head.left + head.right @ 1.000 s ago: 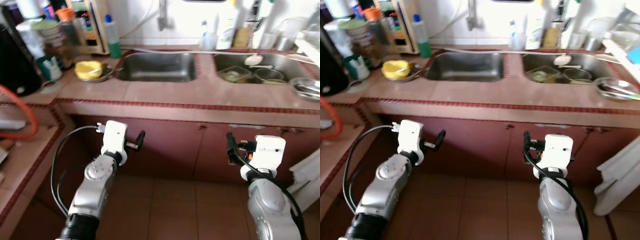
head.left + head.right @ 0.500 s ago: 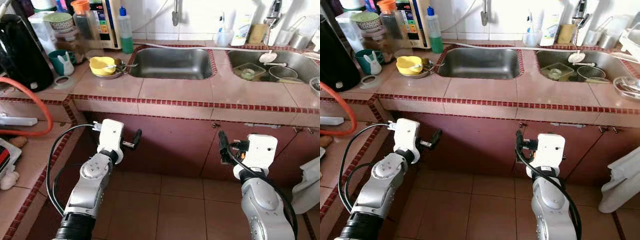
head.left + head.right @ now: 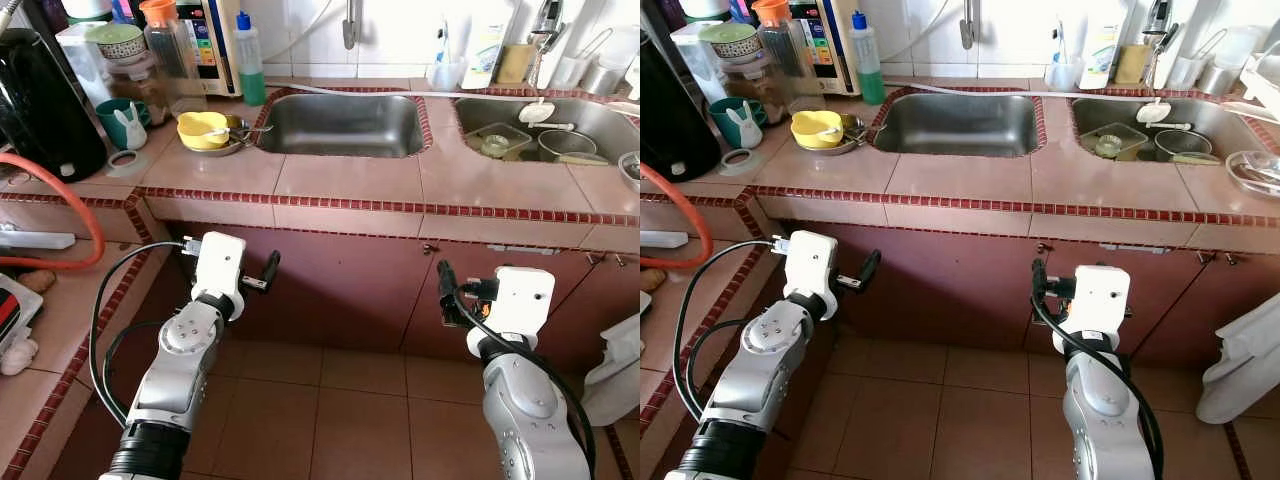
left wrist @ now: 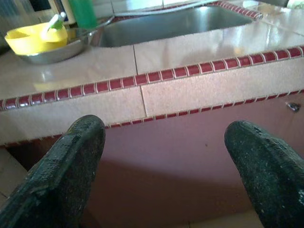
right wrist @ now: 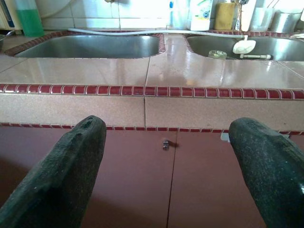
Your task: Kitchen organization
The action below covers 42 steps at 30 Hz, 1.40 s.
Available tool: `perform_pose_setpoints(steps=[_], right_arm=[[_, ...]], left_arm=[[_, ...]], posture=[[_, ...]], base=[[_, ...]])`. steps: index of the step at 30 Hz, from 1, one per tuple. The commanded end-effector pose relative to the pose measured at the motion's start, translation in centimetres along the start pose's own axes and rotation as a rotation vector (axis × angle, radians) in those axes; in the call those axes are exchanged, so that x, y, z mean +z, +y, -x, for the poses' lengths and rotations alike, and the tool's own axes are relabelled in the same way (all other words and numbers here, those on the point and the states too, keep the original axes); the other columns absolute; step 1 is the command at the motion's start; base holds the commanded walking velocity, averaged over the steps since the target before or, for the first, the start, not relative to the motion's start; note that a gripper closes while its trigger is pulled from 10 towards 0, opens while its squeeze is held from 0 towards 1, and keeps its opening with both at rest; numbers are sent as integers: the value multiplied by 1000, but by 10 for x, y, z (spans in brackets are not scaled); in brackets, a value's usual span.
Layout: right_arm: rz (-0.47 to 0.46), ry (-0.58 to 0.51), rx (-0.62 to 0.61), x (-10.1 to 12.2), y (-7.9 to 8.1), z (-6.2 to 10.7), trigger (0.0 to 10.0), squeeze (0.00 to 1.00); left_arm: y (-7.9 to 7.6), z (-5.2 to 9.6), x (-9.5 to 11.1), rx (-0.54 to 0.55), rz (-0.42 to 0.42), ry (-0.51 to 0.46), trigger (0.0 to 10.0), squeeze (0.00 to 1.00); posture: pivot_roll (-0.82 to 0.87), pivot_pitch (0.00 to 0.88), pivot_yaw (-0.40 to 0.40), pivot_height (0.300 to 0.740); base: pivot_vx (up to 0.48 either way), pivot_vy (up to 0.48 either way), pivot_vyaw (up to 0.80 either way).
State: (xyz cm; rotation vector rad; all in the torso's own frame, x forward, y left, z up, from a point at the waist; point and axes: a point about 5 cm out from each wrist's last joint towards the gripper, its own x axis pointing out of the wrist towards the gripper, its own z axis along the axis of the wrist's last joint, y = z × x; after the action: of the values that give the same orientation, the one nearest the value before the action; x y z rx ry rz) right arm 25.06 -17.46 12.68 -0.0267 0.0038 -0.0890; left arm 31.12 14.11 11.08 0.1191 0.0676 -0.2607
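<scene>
Plainly, nothing has been picked up yet.
Progress: I'd say the tidying is barely begun; the counter (image 3: 350,180) is crowded and both arms are down in front of the cabinet doors (image 3: 340,290).
Left gripper (image 4: 166,156): fingers spread wide, nothing between them, level with the cabinet front below the counter edge.
Right gripper (image 5: 168,161): also parted and empty, facing the seam between two doors.
Things to sort: a yellow bowl (image 3: 204,129) sits in a metal dish just left of the left sink (image 3: 345,122); a green-bottomed bottle (image 3: 249,60) stands behind it, jars and a black kettle (image 3: 40,100) further left. The right sink (image 3: 545,125) holds a container, a strainer and a white ladle.
Left to do: seemingly all of it, as I judge.
Head views: they give the whole counter and both silver arms.
Right wrist view: it picks out a small door knob (image 5: 166,143) close up.
Left wrist view: a green utensil rests in the yellow bowl.
</scene>
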Motion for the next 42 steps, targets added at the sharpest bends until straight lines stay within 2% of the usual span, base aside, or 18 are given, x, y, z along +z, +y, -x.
perform_pose_setpoints(steps=[1, 3, 4, 6, 16, 18, 21, 23, 26, 29, 32, 34, 36, 39, 41, 42], right_arm=[[-9, -18, 3, 4, 2, 0, 10000, 0], [-14, -18, 3, 4, 2, 0, 10000, 0], [-15, -15, 2, 3, 2, 1, 10000, 0], [-14, -11, 2, 2, 2, 1, 10000, 0], [-14, -8, 0, 2, 1, 0, 10000, 0], [-12, -31, 0, 6, 1, 0, 10000, 0], [50, -99, 11, 17, 1, 3, 10000, 0], [96, -157, 4, 30, 0, 7, 10000, 0], [122, -189, 0, 39, -1, 9, 10000, 0], [179, -226, -9, 47, -1, 12, 10000, 0], [282, -296, -37, 59, -2, 15, 10000, 0], [319, -330, -46, 66, -2, 16, 10000, 0], [319, -336, -54, 68, -2, 16, 10000, 0], [267, -305, -62, 65, -3, 13, 10000, 0], [156, -219, -55, 54, -3, 10, 10000, 0], [156, -219, -55, 54, -3, 10, 10000, 0]], left_arm=[[3, -2, 7, 12, -24, -42, 10000, 0], [7, -1, 8, 39, -44, -57, 10000, 0], [12, -2, 8, 90, -39, -51, 10000, 0], [15, -2, 6, 110, -1, -22, 10000, 0], [10, -5, 9, 47, -6, -45, 10000, 0], [7, -3, 18, 37, -19, -109, 10000, 0], [3, 2, 41, 16, -109, -264, 10000, 0], [4, 7, 56, 47, -142, -357, 10000, 0], [3, 10, 62, 53, -142, -391, 10000, 0], [2, 11, 57, 71, -117, -376, 10000, 0], [2, 12, 53, 88, -95, -367, 10000, 0], [3, 11, 55, 98, -87, -371, 10000, 0], [3, 11, 56, 101, -83, -374, 10000, 0], [3, 7, 61, 99, -82, -383, 10000, 0], [3, 5, 62, 91, -80, -379, 10000, 0], [3, 5, 62, 91, -80, -379, 10000, 0]], posture=[[70, 24, 40, 740], [72, 23, 40, 740], [72, 23, 40, 740], [74, 22, 39, 740], [75, 16, 31, 740], [74, 14, 29, 740], [76, 12, 27, 740], [74, 14, 25, 740], [70, 12, 24, 740], [62, 9, 22, 740], [54, 9, 20, 740], [54, 8, 20, 740], [52, 7, 22, 740], [54, 5, 25, 740], [62, 4, 27, 740], [62, 4, 27, 740]], base=[[0, 0, 0], [0, 0, 0], [0, 0, 0], [0, 0, 0], [0, 0, 0], [0, 0, 0], [0, 0, 0], [0, 0, 0], [0, 0, 0], [0, 0, 0], [0, 0, 0], [0, 0, 0], [0, 0, 0], [0, 0, 0], [0, 0, 0], [0, 0, 0]])
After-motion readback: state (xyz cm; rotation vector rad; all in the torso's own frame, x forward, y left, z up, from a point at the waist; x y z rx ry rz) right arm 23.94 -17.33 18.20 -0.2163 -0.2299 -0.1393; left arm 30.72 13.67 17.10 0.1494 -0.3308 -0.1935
